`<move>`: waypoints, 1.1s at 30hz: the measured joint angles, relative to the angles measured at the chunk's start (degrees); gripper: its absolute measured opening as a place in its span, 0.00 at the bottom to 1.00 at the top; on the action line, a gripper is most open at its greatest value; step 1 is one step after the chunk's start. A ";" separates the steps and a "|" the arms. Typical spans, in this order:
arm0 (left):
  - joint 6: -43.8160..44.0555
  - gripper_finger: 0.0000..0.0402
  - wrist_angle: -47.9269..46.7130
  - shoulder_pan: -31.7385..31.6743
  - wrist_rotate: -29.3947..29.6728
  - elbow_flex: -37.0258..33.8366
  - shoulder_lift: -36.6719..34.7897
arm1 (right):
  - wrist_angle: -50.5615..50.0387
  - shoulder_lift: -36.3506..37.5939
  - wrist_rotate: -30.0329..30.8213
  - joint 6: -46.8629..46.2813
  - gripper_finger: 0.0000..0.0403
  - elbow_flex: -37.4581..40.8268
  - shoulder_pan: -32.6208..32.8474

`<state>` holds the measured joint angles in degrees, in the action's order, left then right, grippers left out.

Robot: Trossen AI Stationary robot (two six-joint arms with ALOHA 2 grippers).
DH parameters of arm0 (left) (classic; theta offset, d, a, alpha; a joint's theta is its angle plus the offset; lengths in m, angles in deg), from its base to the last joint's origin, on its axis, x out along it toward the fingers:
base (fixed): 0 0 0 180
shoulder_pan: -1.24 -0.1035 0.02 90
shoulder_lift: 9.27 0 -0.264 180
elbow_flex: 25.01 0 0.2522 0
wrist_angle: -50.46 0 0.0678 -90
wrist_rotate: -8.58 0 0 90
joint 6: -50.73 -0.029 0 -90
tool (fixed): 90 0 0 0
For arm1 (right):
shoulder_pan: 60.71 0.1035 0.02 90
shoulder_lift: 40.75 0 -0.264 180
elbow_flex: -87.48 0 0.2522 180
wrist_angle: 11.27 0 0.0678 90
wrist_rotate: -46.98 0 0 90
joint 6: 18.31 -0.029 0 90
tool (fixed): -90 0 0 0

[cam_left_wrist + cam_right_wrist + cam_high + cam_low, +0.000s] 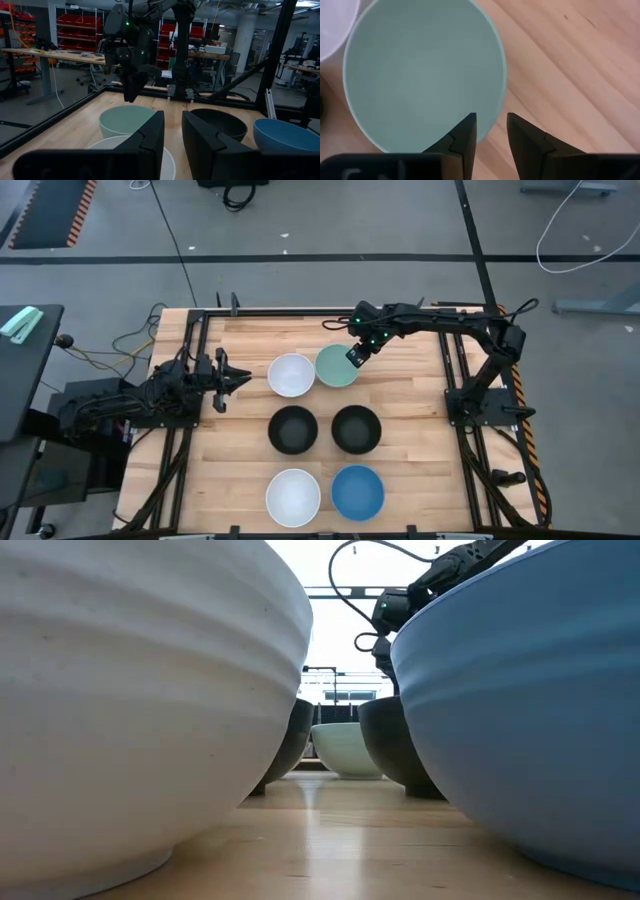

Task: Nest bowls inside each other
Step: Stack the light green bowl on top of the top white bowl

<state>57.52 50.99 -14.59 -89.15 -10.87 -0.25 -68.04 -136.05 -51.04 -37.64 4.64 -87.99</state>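
Six bowls stand on their bases in three rows of two. In the far row are a white bowl (291,374) and the mint green bowl (337,366). Two black bowls (293,429) (356,429) form the middle row. A second white bowl (293,496) and the blue bowl (358,492) sit nearest. My right gripper (356,356) (491,131) is open, pointing down over the mint bowl's right rim (492,112), one finger over the inside and one over the outside. In the left wrist view its fingertips (131,97) hang just above the mint bowl (125,120). My left gripper (243,380) (172,137) is open, level, left of the far white bowl.
Black frame rails (200,330) run along the table's left, right and far sides. Bare wood (410,400) lies right of the bowls. In the low view the near white bowl (130,690) and blue bowl (530,690) hide most of the table.
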 joint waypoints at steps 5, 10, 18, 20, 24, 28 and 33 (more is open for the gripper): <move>0.00 0.20 0.01 0.00 0.00 0.00 0.00 | -0.09 -0.02 0.41 -0.56 0.29 0.00 0.00; 0.02 0.18 0.01 0.00 0.00 0.00 0.00 | -0.01 -0.38 0.46 -0.71 0.29 0.00 0.09; 0.04 0.20 -0.04 0.00 0.00 -0.01 0.00 | 0.49 -1.92 0.48 -1.53 0.29 0.09 0.11; 0.04 0.20 -0.06 0.00 -0.02 0.00 -0.02 | 0.53 -2.42 0.44 -1.55 0.29 0.09 0.11; 0.02 0.19 -0.32 0.00 -0.02 0.00 -0.02 | 0.87 -3.51 0.37 -1.75 0.29 0.11 0.20; 0.03 0.18 -0.53 0.00 0.00 0.00 0.00 | 0.82 -5.14 0.42 -1.72 0.29 0.13 0.44; 0.02 0.19 -0.56 0.00 0.00 0.00 -0.02 | 0.89 -6.74 0.42 -2.16 0.29 0.09 0.79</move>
<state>57.54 50.42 -14.59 -89.15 -10.87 -0.28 -67.14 -142.80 -50.62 -39.81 4.73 -87.20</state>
